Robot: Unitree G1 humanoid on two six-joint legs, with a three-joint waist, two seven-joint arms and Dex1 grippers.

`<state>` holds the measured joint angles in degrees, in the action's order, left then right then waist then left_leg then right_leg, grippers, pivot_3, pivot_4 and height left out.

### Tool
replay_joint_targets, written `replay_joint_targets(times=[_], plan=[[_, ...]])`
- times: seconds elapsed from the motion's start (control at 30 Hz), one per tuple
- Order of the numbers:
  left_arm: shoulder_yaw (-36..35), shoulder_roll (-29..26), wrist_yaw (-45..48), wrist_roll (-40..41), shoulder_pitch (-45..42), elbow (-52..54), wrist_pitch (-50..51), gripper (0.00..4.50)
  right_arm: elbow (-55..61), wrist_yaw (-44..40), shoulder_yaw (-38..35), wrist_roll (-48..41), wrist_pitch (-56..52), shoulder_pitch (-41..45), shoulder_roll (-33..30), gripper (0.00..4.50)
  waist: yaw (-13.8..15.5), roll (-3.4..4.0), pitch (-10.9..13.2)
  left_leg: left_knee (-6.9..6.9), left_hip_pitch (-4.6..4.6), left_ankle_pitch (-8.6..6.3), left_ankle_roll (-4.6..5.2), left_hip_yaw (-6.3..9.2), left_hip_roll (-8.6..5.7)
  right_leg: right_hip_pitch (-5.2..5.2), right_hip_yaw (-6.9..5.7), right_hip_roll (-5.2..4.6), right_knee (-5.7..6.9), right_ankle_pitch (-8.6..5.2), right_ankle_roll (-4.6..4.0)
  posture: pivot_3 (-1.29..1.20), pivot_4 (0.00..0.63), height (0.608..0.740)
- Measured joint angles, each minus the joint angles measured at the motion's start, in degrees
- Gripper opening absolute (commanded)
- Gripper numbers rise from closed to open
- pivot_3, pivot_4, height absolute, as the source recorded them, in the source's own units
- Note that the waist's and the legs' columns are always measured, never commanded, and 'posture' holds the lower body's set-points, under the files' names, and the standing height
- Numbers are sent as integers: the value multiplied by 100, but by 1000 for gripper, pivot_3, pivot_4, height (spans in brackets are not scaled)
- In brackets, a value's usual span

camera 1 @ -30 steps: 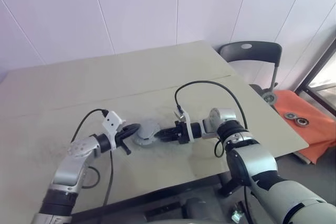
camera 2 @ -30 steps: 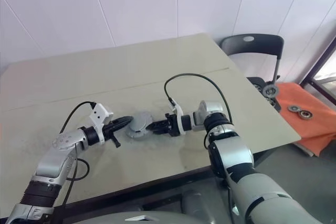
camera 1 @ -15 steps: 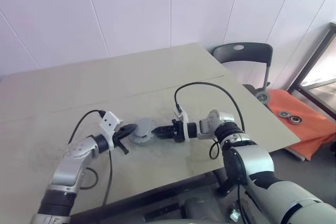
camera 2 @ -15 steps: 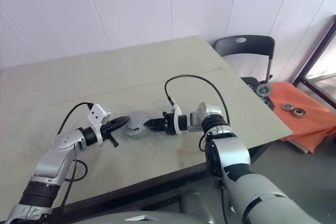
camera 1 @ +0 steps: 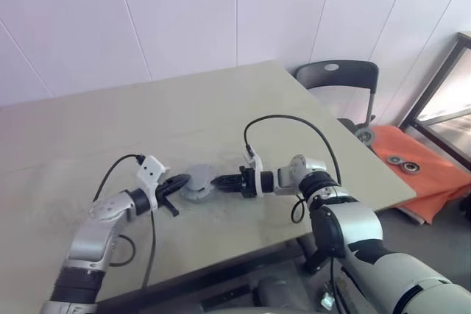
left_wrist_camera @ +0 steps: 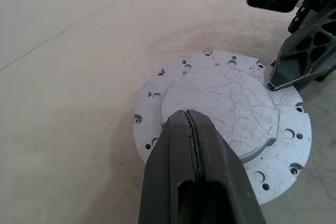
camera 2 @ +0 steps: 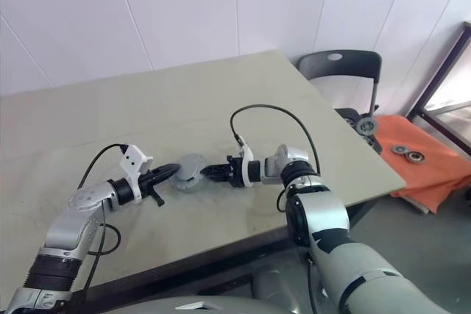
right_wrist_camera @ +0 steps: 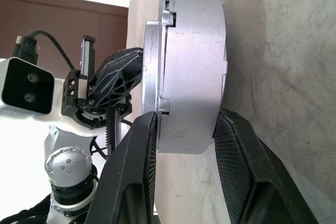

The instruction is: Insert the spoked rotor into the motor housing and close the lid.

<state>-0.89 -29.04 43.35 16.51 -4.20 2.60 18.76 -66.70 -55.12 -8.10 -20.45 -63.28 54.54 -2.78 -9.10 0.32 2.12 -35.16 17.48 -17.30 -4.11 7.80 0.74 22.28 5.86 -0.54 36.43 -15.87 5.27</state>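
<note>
Grey metal assembly, lid (left_wrist_camera: 220, 114) already sitting on the motor housing (right_wrist_camera: 197, 66), resting on the table (camera 1: 88, 130) near its front edge, roughly mid-width. Rotor can't be seen; judging by the closed stack it is probably inside, so the step in hand looks like seating the lid fully. Right wrist view shows a thin seam between the lid flange and the housing body, so it may not be fully down. To do this well: keep the housing pinned from the side so it doesn't skate on the tabletop, press straight down over the lid's raised centre, not at the rim, or it could tip or jam; check the seam closes evenly all round. Right gripper (right_wrist_camera: 181, 145) is partly open with its fingers (right_wrist_camera: 236, 150) straddling the stack's thickness, one against the lid face and one against the underside, so gripping lid and housing together at the rim. Left gripper (left_wrist_camera: 190, 121) has its jaws pressed together, holding nothing, tip lying over the lid's raised centre; contact can't be confirmed.
</note>
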Motion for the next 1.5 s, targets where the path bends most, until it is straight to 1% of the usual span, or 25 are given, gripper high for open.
replay_joint_targets(times=[0.43, 0.67, 0.93, 1.07, 1.23, 1.5], plan=[[1, 56, 1, -4, -31, -20, 47, 0, -13, 77, -110, -2, 11, 7, 8, 1248, 1, -1, 0, 0, 0, 0, 0, 1, 0, 4, 0, 0, -1, 0, 0, 0, 0, 740], [59, 266, -6, -20, -207, -160, 41, 0, -124, 169, -196, -6, 121, 64, 42, 1248, -11, 0, 2, 1, 0, 0, 0, 0, 0, 4, 0, 0, -1, 0, 0, 0, 0, 740], [112, 400, -16, -30, -251, -168, -31, 0, -168, 293, -328, -15, 130, 104, 155, 1248, -120, 0, 2, 7, 4, 0, 0, 1, 0, 3, 0, 0, -1, 1, 1, 0, 0, 740], [114, 408, -14, -29, -257, -168, -34, 0, -168, 295, -329, -5, 128, 107, 164, 1247, -126, -1, 2, 13, 3, 0, 0, 3, 0, 3, 0, 1, 0, 2, 0, 0, 0, 740], [65, 313, 4, -2, -223, -114, -21, 0, -168, 293, -319, 2, 145, 108, 174, 1247, -136, -2, 3, 14, 2, -1, 0, 3, 0, 6, 0, 1, 0, 2, -1, 0, 0, 740], [-220, -80, 8, 114, -41, 58, 251, 0, -169, 247, -319, 10, 423, 96, 219, 1246, -139, -12, 12, 12, 1, 0, 0, 4, 1, 21, 0, 1, 0, 2, -1, 0, 0, 740]])
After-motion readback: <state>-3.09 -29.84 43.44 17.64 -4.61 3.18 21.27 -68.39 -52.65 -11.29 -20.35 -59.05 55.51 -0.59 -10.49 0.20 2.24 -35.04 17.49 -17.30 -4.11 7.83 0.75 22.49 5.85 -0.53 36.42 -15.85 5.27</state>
